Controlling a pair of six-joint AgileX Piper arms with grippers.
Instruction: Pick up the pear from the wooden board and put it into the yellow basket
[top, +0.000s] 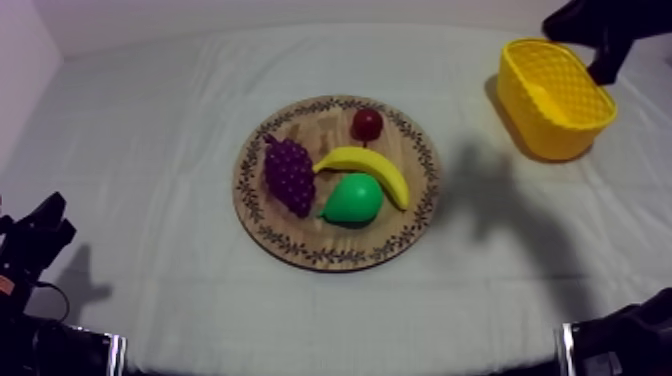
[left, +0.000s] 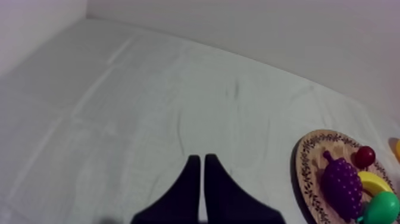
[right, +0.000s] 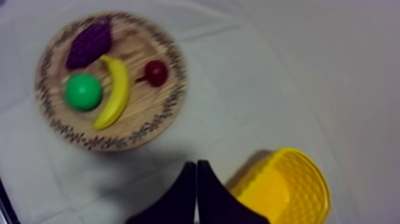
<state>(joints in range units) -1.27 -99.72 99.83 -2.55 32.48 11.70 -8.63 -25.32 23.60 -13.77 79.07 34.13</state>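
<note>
My right gripper (right: 196, 170) hangs at the far right corner of the counter, just beside the yellow basket (top: 553, 95), with its fingers pressed together on nothing. My left gripper (left: 200, 164) is likewise closed and empty, low at the near left edge. The pear (top: 352, 200) lies on the wooden board (top: 300, 250) in the middle of the counter, on the part of the board toward the near edge. From the right gripper it lies toward the near left, across a stretch of bare cloth. I judge the right arm the better one for the reach, since the basket sits on its side. The pear seems to lie on its side with the narrow end pointing left toward the grapes, though I cannot be sure of its axis. The banana curves close along the pear's far and right flank, and the grapes (top: 289, 175) crowd it on the left. The side toward the near edge is the freest way in. The small red fruit (top: 367, 124) sits at the far part of the board, well out of the way. The fingers must open before descending.
</note>
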